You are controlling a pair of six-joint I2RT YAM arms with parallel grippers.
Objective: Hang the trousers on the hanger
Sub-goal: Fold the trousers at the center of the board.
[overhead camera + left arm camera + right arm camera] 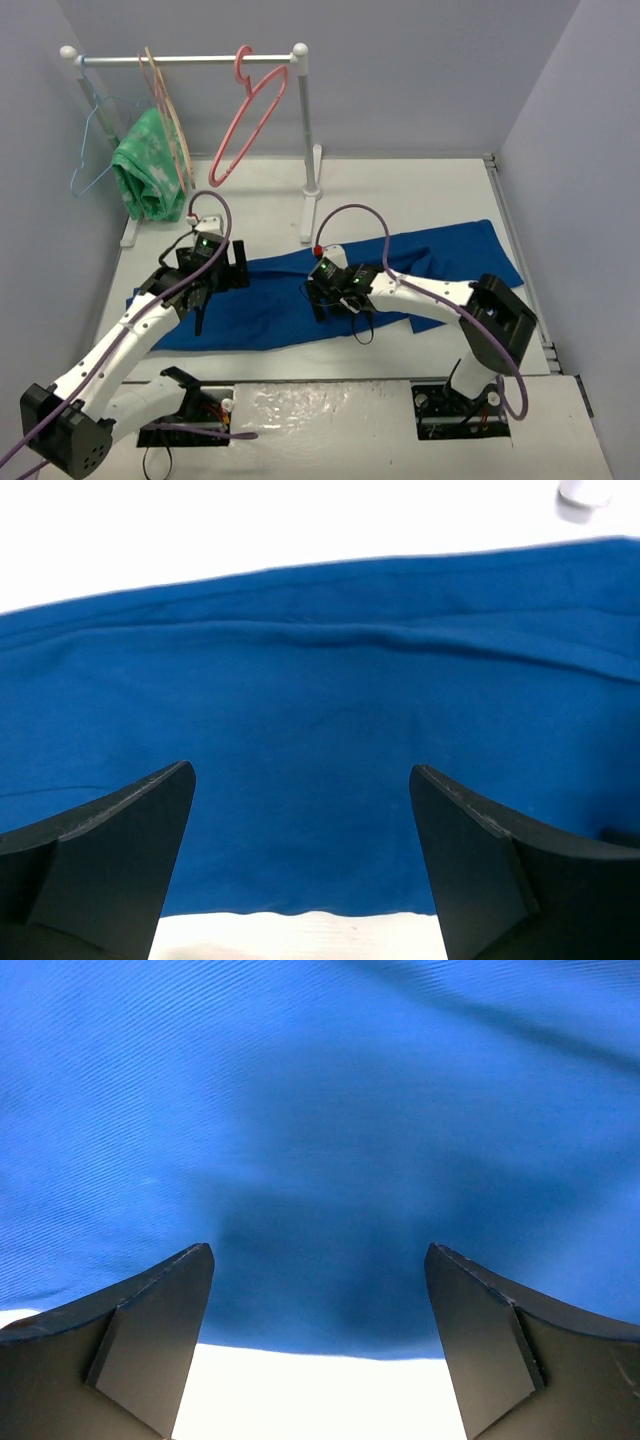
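Observation:
The royal-blue trousers [270,300] lie flat and stretched across the white table, from near left to far right. The pink hanger [217,177] hangs empty by its hook on the white rail at the back. My left gripper [220,290] is open, high over the left part of the trousers. In the left wrist view [300,780] its jaws straddle blue cloth [320,700] near the near hem. My right gripper [340,315] is open over the middle of the trousers. In the right wrist view [318,1260] its jaws stand wide just above the cloth [320,1110] at its near edge.
A white clothes rack [303,120] stands at the back, its right post base near the trousers. A green patterned cloth [148,170] hangs on a beige hanger [178,130], with a light-blue wire hanger [92,150] at the far left. Grey walls close in left, back and right.

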